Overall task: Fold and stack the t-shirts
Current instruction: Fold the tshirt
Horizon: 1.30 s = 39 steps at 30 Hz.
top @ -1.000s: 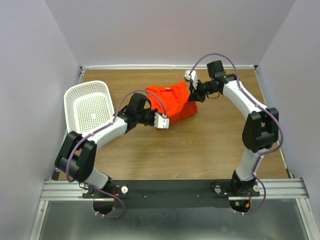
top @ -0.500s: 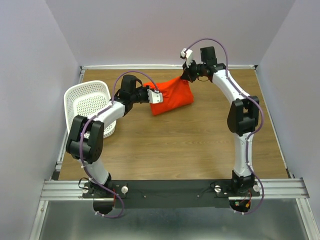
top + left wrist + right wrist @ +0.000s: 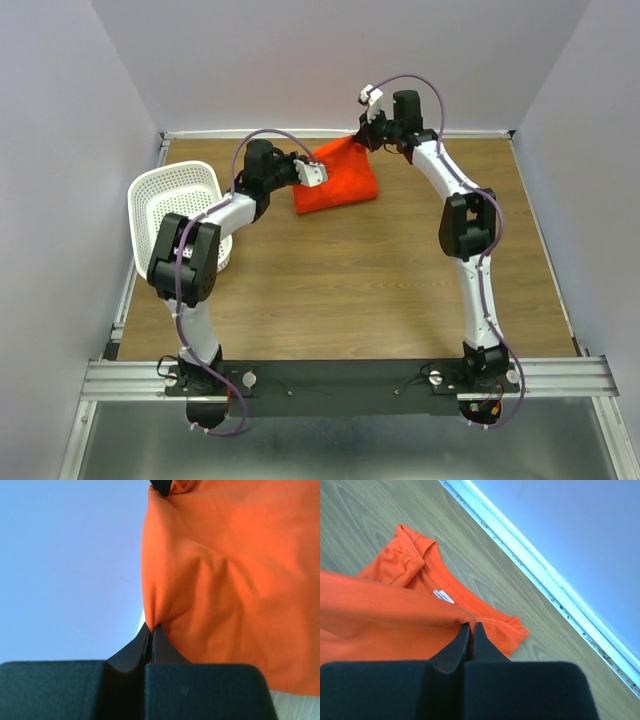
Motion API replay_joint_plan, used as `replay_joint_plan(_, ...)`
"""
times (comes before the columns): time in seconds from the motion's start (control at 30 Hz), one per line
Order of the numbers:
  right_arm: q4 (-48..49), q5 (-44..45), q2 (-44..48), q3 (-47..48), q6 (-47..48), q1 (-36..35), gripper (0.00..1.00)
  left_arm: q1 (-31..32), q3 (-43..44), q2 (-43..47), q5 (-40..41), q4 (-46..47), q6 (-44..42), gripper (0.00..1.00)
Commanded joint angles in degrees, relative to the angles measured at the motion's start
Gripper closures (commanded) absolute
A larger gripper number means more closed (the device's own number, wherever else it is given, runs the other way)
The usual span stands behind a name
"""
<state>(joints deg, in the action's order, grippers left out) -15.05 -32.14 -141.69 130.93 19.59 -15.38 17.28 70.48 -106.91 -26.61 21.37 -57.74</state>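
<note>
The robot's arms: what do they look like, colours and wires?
The left arm and right arm are white tubes with chunky black joints. A thin purple cable loops along each. Their fingers are matte black wedges tapering to points.

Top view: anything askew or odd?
The white basket at left sits flat. The t-shirt hangs bunched between the shut left gripper and right gripper, as expected mid-fold.

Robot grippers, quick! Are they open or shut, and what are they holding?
Left gripper: shut, pinching a fold of the orange-red t-shirt.
Right gripper: shut, pinching an edge of the same t-shirt.
</note>
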Motion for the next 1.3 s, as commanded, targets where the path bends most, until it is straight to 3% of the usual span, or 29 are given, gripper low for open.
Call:
replay_joint_plan(0.0, 3.1, 0.5, 0.5, -0.8, -0.7, 0.5, 0.99, -0.4, 1.5, -0.4, -0.6, 0.6, -0.4, 1.0)
replay_joint_plan(0.3, 3.0, -9.2, 22.0, -26.8, 4.9, 1.1, 0.99, 4.0, -9.8, 12.4, -3.2, -5.6, -5.1, 1.0)
replay_joint_plan(0.4, 2.7, -13.3, 32.9, -40.8, 7.6, 1.1, 0.99, 7.8, -16.8, 18.2, -1.6, -6.4, -5.5, 1.0)
replay_joint_plan(0.67, -3.8, -17.3, 52.5, -65.3, 18.7, 1.1, 0.99, 21.5, -28.1, 27.1, 3.8, -8.1, -2.9, 1.0)
replay_joint_plan(0.93, -19.9, -14.2, 72.2, -79.5, 31.0, 1.0, 0.99, 33.3, -35.3, 40.4, 6.7, -11.1, 6.7, 1.0)
replay_joint_plan(1.17, -24.6, -9.4, 87.3, -85.1, 31.5, 1.0, 0.99, 45.0, -39.1, 49.3, 10.3, -13.0, 15.9, 1.0)
replay_joint_plan(1.27, -24.9, -9.3, 87.4, -84.3, 30.2, 1.0, 1.0, 46.1, -39.7, 49.8, 10.9, -14.0, 17.4, 1.0)
